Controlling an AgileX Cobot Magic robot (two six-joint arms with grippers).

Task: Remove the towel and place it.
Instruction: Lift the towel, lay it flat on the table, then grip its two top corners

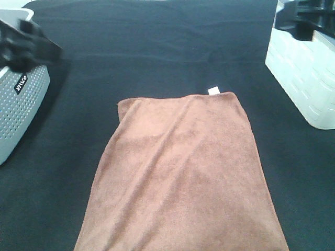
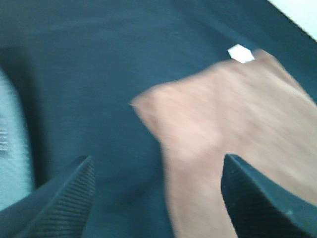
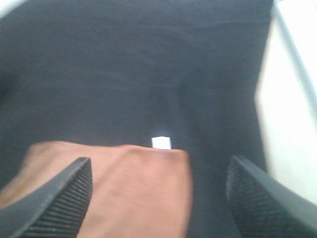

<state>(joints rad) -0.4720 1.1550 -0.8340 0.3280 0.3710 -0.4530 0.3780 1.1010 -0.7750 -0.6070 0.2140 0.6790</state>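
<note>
The reddish-brown towel (image 1: 180, 172) lies spread flat on the black table cloth, running from mid-table to the near edge, with a small white tag (image 1: 213, 91) at its far right corner. My left gripper (image 2: 156, 196) is open and held in the air at the far left, over the grey basket; the towel (image 2: 233, 134) and its far left corner show beneath it, blurred. My right gripper (image 3: 158, 198) is open too, up at the far right, with the towel's tagged corner (image 3: 161, 143) below and between its fingers. Neither gripper touches the towel.
A grey perforated basket (image 1: 18, 107) stands at the left edge under the left arm (image 1: 23, 44). A white bin (image 1: 306, 78) stands at the right edge under the right arm (image 1: 309, 18). The black cloth (image 1: 157, 47) covers the whole table.
</note>
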